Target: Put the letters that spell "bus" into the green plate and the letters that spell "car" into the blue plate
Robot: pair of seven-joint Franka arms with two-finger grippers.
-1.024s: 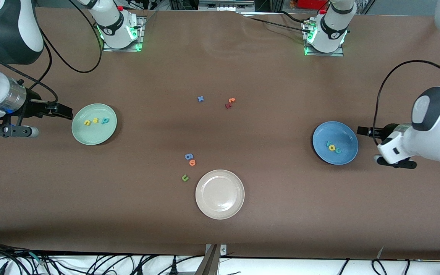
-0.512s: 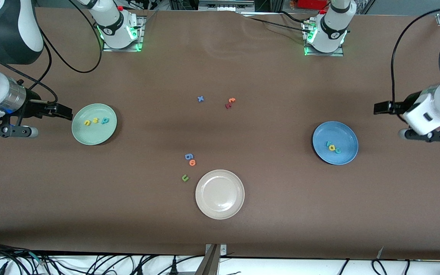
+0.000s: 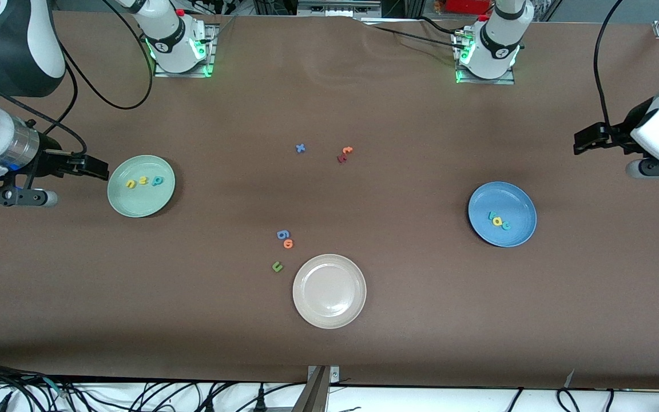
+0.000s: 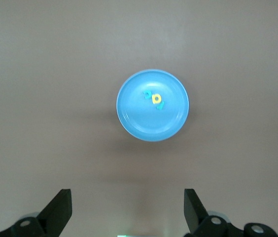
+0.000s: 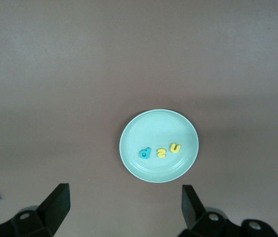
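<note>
**Both words plated, both grippers empty**

The three small foam letters of "bus" [image 3: 144,181] — a yellow "u", a yellow "s" and a teal "b" — lie in a row inside the round, pale mint-green plate [image 3: 129,204] at the right arm's end of the table. The three foam letters of "car" [image 3: 499,221], teal, yellow and teal, lie together in the round, medium-blue plate [image 3: 519,196] at the left arm's end. By the look of it, the sorting is done.

The right gripper [image 3: 94,166] hangs just beside the green plate's rim, fingers spread wide and holding nothing. The left gripper [image 3: 582,142] is up over bare table near the blue plate, also wide open and empty.

Should a letter need moving, I judge these pieces feather-light, soft and thin — best pinched across their flat edges with a gentle squeeze, since they may slide on the smooth plate.
</note>
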